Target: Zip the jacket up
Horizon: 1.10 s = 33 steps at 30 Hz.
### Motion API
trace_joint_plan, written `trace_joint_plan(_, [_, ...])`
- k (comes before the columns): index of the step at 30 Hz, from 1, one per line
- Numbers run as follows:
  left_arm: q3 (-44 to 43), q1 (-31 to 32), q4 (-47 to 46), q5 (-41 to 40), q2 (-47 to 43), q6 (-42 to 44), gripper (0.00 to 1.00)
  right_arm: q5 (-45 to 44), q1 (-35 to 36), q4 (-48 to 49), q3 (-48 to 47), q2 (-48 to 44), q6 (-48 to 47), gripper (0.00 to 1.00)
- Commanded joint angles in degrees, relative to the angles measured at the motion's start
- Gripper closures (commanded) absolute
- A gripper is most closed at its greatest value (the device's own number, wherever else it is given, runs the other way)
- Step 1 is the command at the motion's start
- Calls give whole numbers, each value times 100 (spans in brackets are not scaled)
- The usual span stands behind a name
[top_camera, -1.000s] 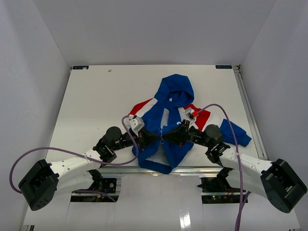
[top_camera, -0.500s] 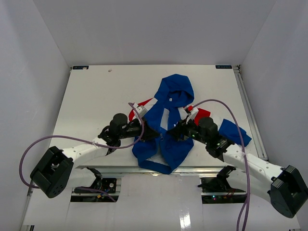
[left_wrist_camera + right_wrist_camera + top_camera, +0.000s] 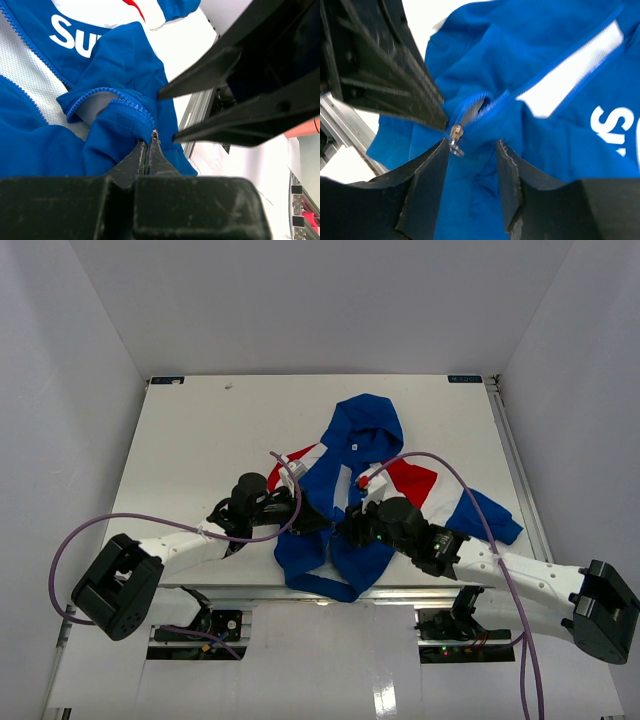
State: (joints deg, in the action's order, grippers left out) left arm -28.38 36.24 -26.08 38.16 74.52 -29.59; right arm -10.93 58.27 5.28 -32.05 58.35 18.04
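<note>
The jacket [image 3: 362, 435] lies soft and light near the tabletop's [image 3: 200, 430] front edge. Our left gripper [image 3: 148, 149] is pinched closed on its fabric by the zipper's base. Our right gripper [image 3: 472, 150] stands part open, empty, just at the small, slippery zipper pull [image 3: 455, 135], which we judge the place to grasp.

right gripper [image 3: 470, 147]: moved left from the jacket's [image 3: 362, 430] chest to the zipper pull [image 3: 455, 134]; jaws wider apart
sleeve panel [image 3: 415, 480]: now uncovered
left arm [image 3: 190, 540]: elbow drawn inward

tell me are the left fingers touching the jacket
Touching. The left wrist view shows the left fingers pinched shut on the jacket at its zipper edge.
</note>
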Motion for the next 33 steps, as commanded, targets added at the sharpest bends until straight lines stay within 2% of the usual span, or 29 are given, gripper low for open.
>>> trace_joint_plan(1, [-27,-38,-90,87,-110,-12,100,-712,319,473,272,-177,346,49])
trace_joint_plan(9, [3,-38,-96,28,-100,6,100,-565,361,736,522,-237,417,46])
trace_joint_plan(20, [35,-38,-144,-10,-104,6,100,-256,396,1209,456,275,375,49])
trace_joint_plan(27, [49,-40,-96,-57,-160,50,100,-229,431,1288,428,514,391,52])
trace_joint_plan(33, [55,-46,-104,-71,-177,50,100,-227,448,1308,431,557,408,59])
